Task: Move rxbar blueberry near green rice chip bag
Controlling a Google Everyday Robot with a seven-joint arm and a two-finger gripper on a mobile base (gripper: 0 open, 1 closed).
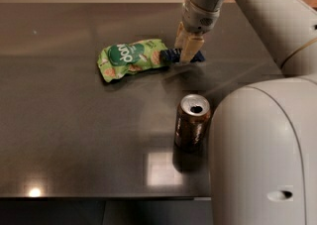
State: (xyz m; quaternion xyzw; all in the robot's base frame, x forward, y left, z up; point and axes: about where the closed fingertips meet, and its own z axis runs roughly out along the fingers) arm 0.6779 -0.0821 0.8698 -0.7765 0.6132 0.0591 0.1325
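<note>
The green rice chip bag (130,58) lies on the dark table, left of centre, a puffy light green bag with a dark green round logo. The rxbar blueberry (170,55) is a dark blue wrapper lying right against the bag's right end; its ends stick out on both sides of the fingers. My gripper (186,50) comes down from the upper right and its fingers are opening at the bar, a little above the table.
A bronze soda can (191,128) stands upright in front of the bar, nearer the table's front edge. My large grey arm body (262,154) fills the lower right. The table's front edge (99,199) runs along the bottom.
</note>
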